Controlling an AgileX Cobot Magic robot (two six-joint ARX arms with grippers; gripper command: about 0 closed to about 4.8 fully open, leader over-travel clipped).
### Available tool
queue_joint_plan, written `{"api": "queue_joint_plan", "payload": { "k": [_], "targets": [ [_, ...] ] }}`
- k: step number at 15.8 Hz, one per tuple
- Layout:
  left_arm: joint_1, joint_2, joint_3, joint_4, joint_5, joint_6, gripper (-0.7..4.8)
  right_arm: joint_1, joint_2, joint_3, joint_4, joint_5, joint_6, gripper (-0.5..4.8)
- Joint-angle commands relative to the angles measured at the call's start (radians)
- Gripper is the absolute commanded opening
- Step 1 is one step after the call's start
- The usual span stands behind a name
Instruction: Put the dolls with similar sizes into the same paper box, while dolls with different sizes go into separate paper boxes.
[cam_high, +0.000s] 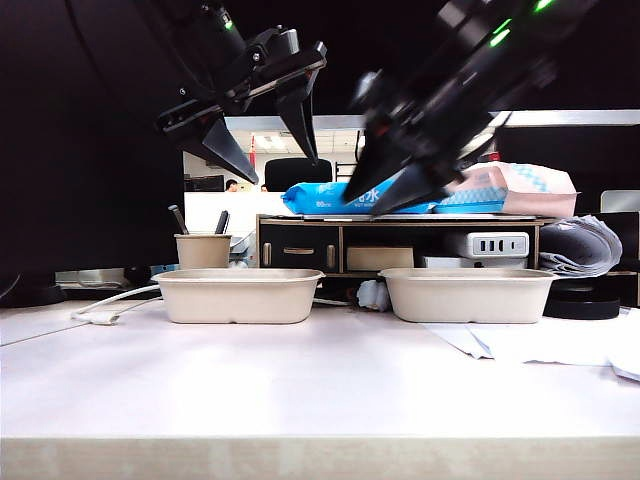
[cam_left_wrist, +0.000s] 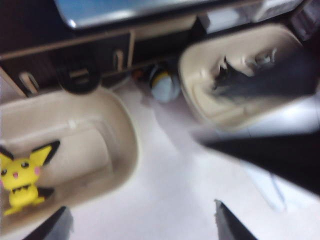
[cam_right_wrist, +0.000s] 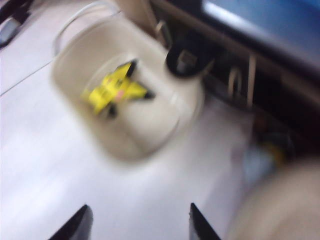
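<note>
Both my grippers, left and right, hang apart, empty; yellow doll in left box. Next I'd clear both rims.

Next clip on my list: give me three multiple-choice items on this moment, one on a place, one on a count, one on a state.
1. Where is the yellow doll?
A. In the left paper box
B. On the table between the boxes
C. In a pincer

2. How many paper boxes stand on the table?
A. One
B. Two
C. Three

3. How is the left pincer?
A. Shut on the yellow doll
B. Open and empty, above the left paper box
C. Shut on the pen cup

Answers:
1 A: both wrist views show the doll lying inside that box.
2 B: the exterior view shows the left one and the right paper box.
3 B: its fingers stand apart with nothing between. The right pincer is also open, up in the air near the right box.
</note>
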Motion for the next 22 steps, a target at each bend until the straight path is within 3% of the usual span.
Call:
{"api": "queue_joint_plan", "payload": {
  "k": [1, 5, 14, 19, 22],
  "targets": [
    [0.0, -0.003, 0.002, -0.068, 0.0, 0.078, 3.81, 0.011, 0.11, 0.178, -0.012, -0.013, 0.005, 2.52],
    [0.006, -0.002, 0.002, -0.089, 0.001, 0.099, 3.81, 0.011, 0.215, 0.317, -0.029, -0.013, 0.089, 2.52],
    [0.006, -0.002, 0.002, -0.114, 0.001, 0.099, 3.82, 0.017, 0.317, 0.315, -0.125, -0.049, 0.121, 2.52],
    [0.006, -0.003, 0.002, -0.154, 0.001, 0.103, 3.82, 0.013, 0.372, 0.318, -0.014, -0.043, 0.121, 2.51],
    [0.006, -0.002, 0.0, -0.155, 0.001, 0.103, 3.82, 0.003, 0.372, 0.346, -0.031, -0.006, 0.128, 2.51]
  ]
}}
